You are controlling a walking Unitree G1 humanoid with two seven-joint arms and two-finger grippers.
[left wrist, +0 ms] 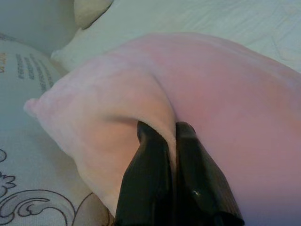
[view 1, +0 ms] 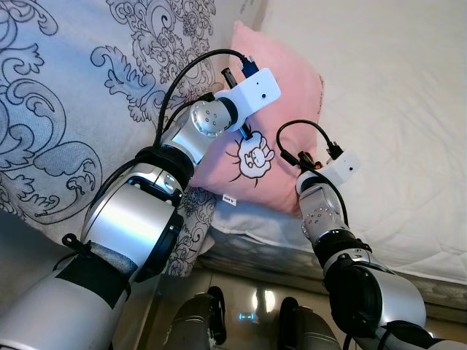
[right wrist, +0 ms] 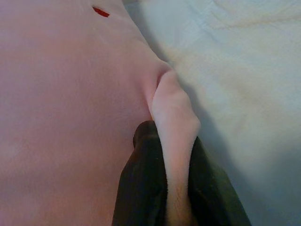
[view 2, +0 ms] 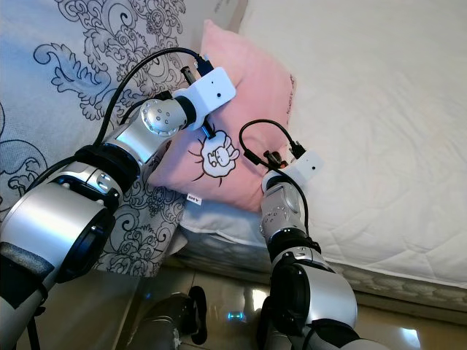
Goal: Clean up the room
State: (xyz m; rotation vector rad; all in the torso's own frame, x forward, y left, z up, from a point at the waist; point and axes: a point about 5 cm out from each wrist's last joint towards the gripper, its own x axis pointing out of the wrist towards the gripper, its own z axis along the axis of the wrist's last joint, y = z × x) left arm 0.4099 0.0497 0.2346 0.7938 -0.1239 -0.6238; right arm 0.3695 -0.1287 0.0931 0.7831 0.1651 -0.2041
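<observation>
Silver arms (view 1: 139,219) — black joints, looping black cables (view 1: 182,76), white wrist cameras (view 1: 252,91).

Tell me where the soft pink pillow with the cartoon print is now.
In the eye views, the soft pink pillow lies on the white mattress beside the patterned grey quilt, pinched by the left gripper and right gripper.

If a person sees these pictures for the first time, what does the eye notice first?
First, the pink pillow with a cartoon print, lying at the edge of the white mattress. Both claws pinch its fabric: the left claw and the right claw. A grey patterned blanket lies to its left.
</observation>
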